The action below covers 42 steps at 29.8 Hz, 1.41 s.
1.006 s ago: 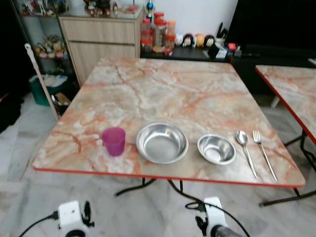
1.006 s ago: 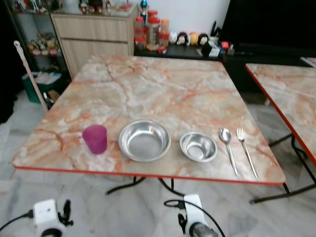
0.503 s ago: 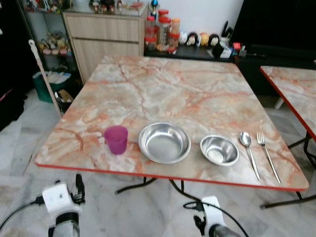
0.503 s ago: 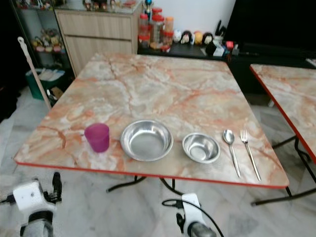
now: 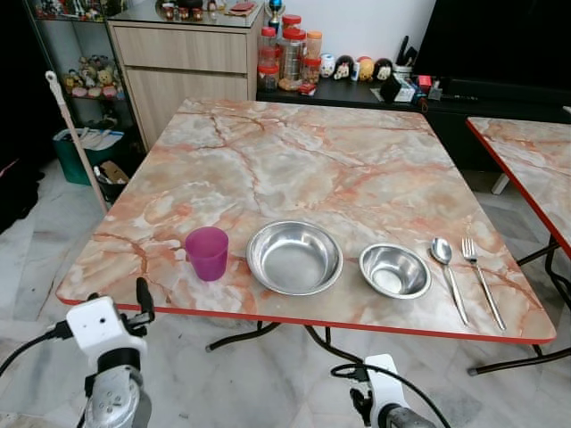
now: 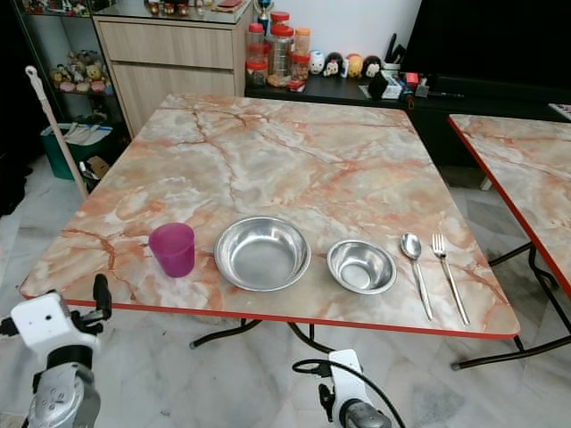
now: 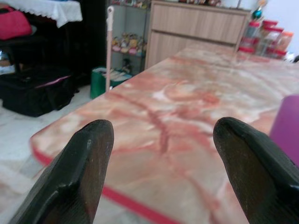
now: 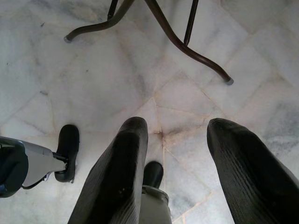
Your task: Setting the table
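Observation:
On the marble table (image 5: pixel 294 160) a row stands along the front edge: a purple cup (image 5: pixel 207 252), a large steel bowl (image 5: pixel 293 258), a small steel bowl (image 5: pixel 394 270), a spoon (image 5: pixel 446 272) and a fork (image 5: pixel 480 278). My left gripper (image 7: pixel 163 128) is open and empty, raised to the table's front left corner, just short of the red edge. In the left wrist view, the cup (image 7: pixel 286 126) lies beyond one finger. My right gripper (image 8: pixel 179 126) hangs open below the table, pointing at the floor.
A second marble table (image 5: pixel 526 152) stands to the right, with a narrow gap between. Behind are a wooden cabinet (image 5: pixel 187 62), jars (image 5: pixel 290 58) and a dark screen (image 5: pixel 500 45). A pole (image 5: pixel 76 134) leans at the left. Curved table legs (image 8: pixel 187 46) cross the tiled floor.
My left arm has risen from low down up to the table's front left corner. The right arm still hangs. The things on the table have not moved.

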{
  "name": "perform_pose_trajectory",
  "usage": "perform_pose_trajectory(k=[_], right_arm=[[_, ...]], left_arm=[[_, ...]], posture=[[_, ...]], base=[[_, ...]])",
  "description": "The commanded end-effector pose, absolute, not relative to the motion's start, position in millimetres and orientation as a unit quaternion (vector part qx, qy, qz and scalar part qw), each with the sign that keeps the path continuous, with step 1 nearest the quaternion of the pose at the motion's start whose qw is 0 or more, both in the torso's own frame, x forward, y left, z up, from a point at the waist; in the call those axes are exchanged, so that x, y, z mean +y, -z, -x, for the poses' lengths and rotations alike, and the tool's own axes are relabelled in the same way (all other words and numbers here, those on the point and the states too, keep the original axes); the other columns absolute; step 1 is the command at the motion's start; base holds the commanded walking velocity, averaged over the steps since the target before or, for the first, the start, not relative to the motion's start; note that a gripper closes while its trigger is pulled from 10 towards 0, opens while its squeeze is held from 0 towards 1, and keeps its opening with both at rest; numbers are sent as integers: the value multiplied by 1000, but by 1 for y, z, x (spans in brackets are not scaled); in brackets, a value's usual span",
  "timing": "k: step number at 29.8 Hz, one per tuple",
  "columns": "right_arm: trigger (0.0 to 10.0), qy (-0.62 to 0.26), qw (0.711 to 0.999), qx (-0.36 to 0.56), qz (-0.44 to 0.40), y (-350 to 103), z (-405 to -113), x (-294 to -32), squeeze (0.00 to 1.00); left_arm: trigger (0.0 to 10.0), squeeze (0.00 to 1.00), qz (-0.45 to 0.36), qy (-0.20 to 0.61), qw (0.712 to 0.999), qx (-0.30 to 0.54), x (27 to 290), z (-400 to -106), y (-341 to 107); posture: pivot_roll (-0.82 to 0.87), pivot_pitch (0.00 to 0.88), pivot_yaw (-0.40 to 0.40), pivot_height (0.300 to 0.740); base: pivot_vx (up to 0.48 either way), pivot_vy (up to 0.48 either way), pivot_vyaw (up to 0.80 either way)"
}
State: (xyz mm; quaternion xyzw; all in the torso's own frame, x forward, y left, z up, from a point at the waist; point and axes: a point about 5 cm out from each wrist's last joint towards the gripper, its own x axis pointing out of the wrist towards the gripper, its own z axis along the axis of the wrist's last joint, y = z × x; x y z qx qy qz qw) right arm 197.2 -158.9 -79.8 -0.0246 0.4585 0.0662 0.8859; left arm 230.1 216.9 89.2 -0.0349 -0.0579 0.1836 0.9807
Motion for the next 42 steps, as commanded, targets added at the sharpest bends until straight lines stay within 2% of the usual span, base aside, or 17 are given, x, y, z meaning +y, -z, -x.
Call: perform_pose_trajectory(k=[1, 21, 33, 42], right_arm=[[10000, -59, 886, 458, 24, 79, -198, -162, 0], [10000, -58, 887, 458, 26, 80, -197, -164, 0], [10000, -60, 886, 459, 28, 80, -196, -164, 0], [10000, -61, 886, 459, 29, 80, -197, -164, 0]], left_arm=[[10000, 0, 34, -181, 982, -44, 213, -232, -86], [10000, 0, 30, -181, 982, -51, 219, -233, -91], [10000, 0, 34, -167, 984, -50, 215, -236, -92], [10000, 0, 35, -161, 985, -51, 213, -237, -92]], posture=[[159, 0, -69, 740], [149, 0, -69, 740], [156, 0, -74, 740], [158, 0, -75, 740]], base=[[0, 0, 0], [0, -325, 0], [0, 0, 0], [0, -330, 0]])
